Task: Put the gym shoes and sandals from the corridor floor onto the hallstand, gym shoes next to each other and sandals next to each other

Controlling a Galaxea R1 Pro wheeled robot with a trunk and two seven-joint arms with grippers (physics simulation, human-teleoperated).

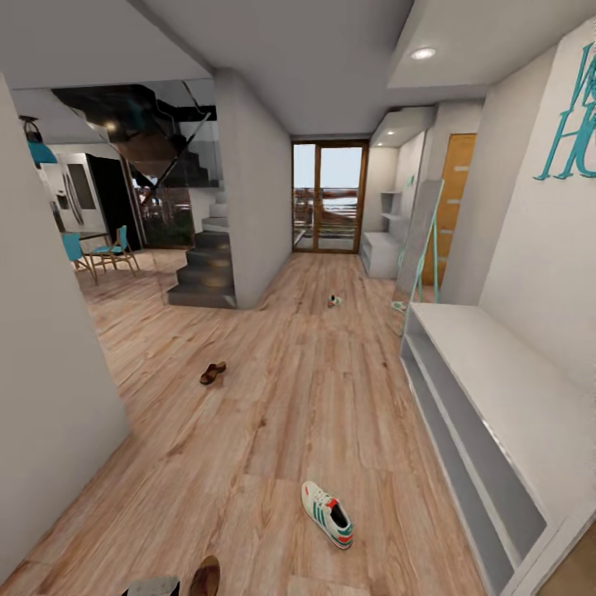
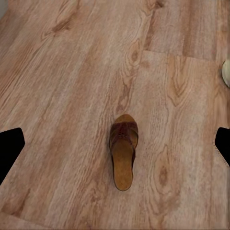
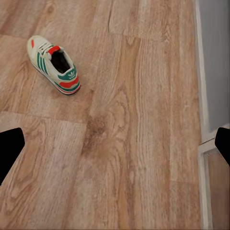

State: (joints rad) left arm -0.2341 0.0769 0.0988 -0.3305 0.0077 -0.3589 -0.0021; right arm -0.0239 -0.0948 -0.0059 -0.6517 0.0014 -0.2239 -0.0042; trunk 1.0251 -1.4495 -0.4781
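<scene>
One gym shoe (image 1: 327,513) lies on the corridor floor (image 1: 273,414) close in front of me, white with green stripes; the right wrist view also has it (image 3: 53,64), off to one side of my open right gripper (image 3: 116,146). A second gym shoe (image 1: 334,300) lies far down the corridor. One brown sandal (image 1: 213,372) rests mid-floor on the left. The other sandal (image 1: 205,577) is at the picture's bottom edge and lies on the planks (image 2: 123,151) beneath my open left gripper (image 2: 116,143), between its dark fingertips (image 2: 9,148). The hallstand (image 1: 381,252) stands close by along the right wall.
A long low white shelf unit (image 1: 488,389) under teal lettering (image 1: 571,124) runs along the right wall; its edge (image 3: 215,62) shows in the right wrist view. A grey wall (image 1: 41,372) closes the left side. Stairs (image 1: 203,273) and a leaning mirror (image 1: 418,240) stand farther back.
</scene>
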